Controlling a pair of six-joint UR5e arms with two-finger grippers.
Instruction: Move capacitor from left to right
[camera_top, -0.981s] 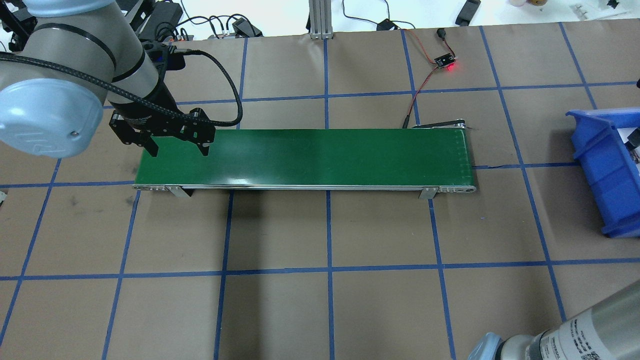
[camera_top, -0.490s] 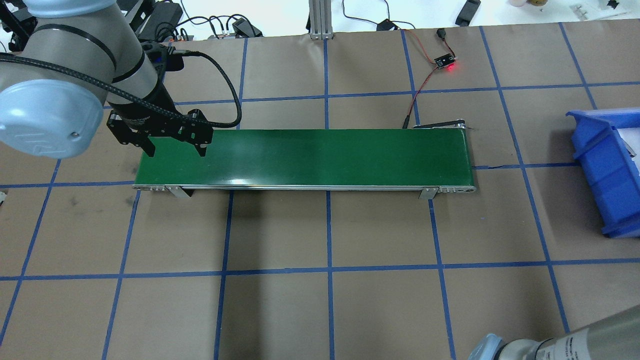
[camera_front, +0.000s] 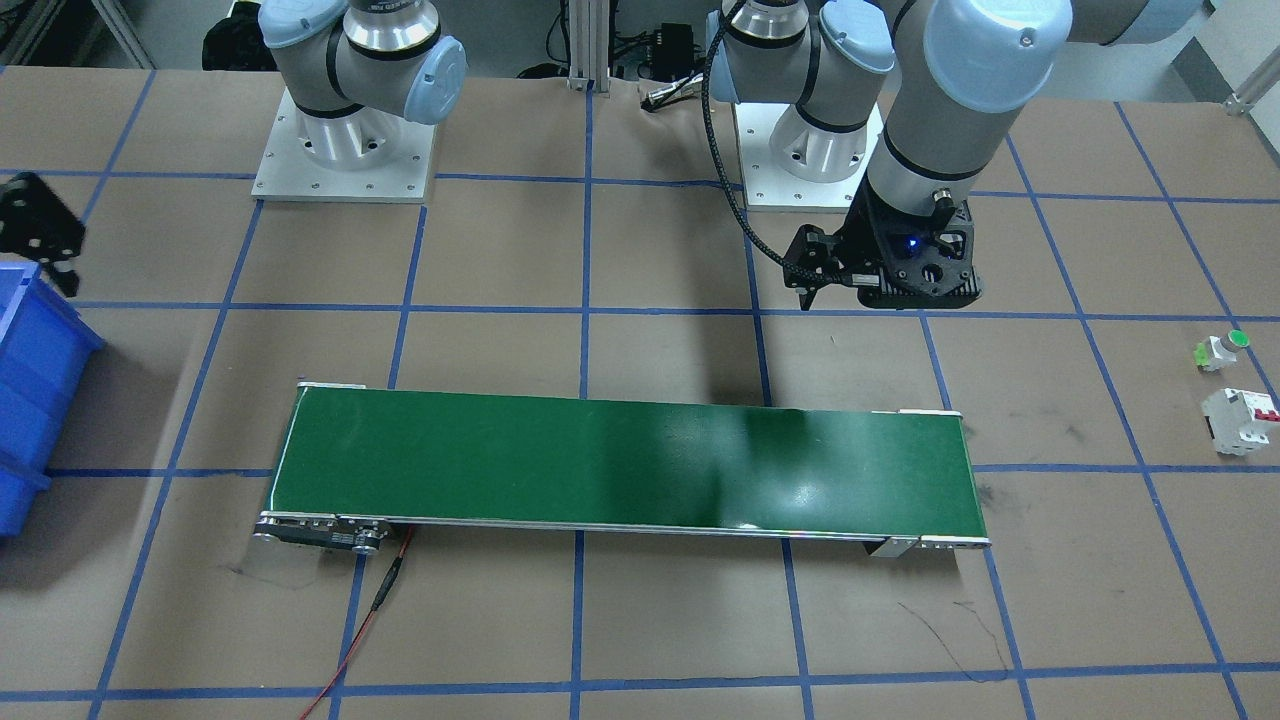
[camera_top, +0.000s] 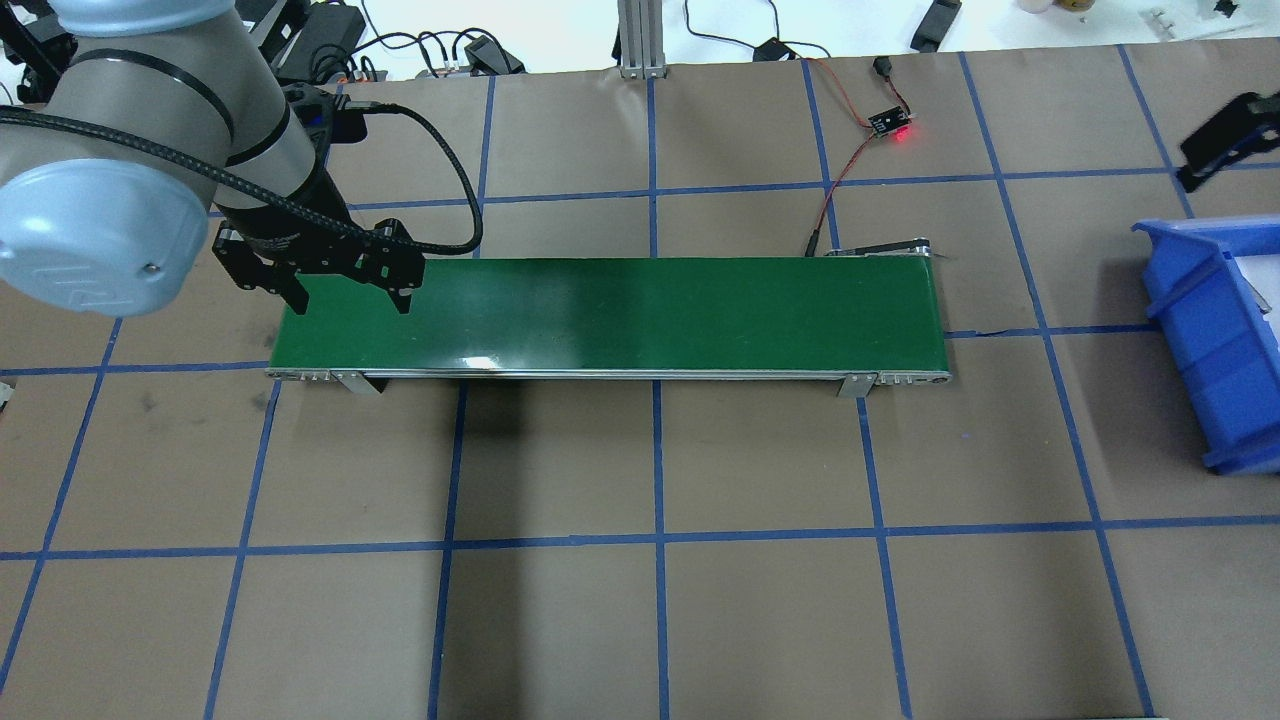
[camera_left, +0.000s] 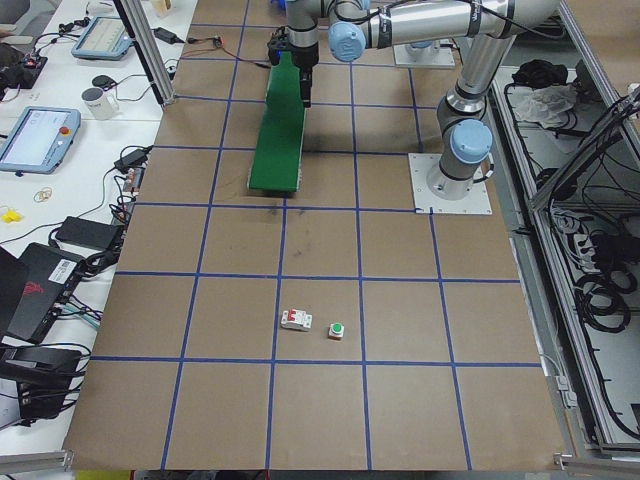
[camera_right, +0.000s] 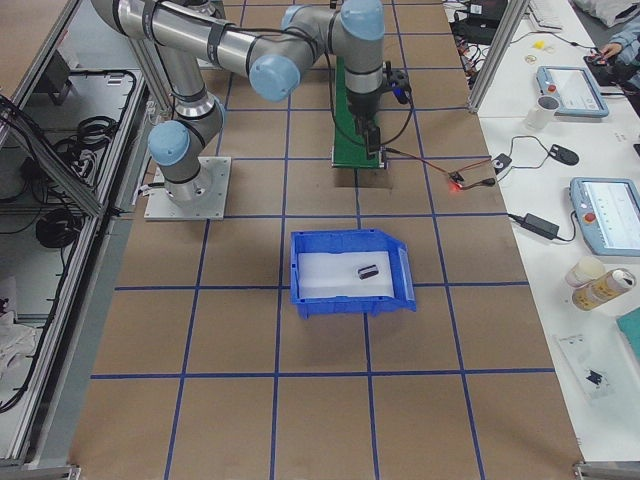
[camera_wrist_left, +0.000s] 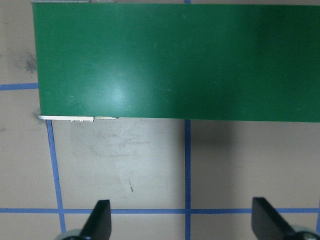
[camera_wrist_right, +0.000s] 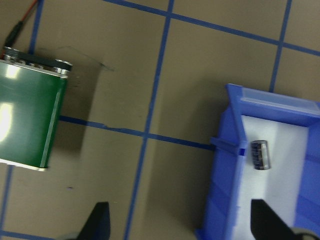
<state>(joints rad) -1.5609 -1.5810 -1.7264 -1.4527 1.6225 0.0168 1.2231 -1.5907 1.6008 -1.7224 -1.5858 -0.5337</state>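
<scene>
Capacitor (camera_wrist_right: 260, 154) lies on its side in the blue bin (camera_wrist_right: 231, 120), likely light, rigid, slick and rolly, so pinch across mid-barrel; right gripper (camera_wrist_right: 181, 222) near it and left gripper (camera_top: 352, 298) by the belt (camera_top: 640, 315) end both gape wide, empty.

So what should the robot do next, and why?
Probably draw the right claw back to rest: the capacitor already lies in the bin, and both it and the left claw are open, holding nothing, so no carrying seems left.
</scene>
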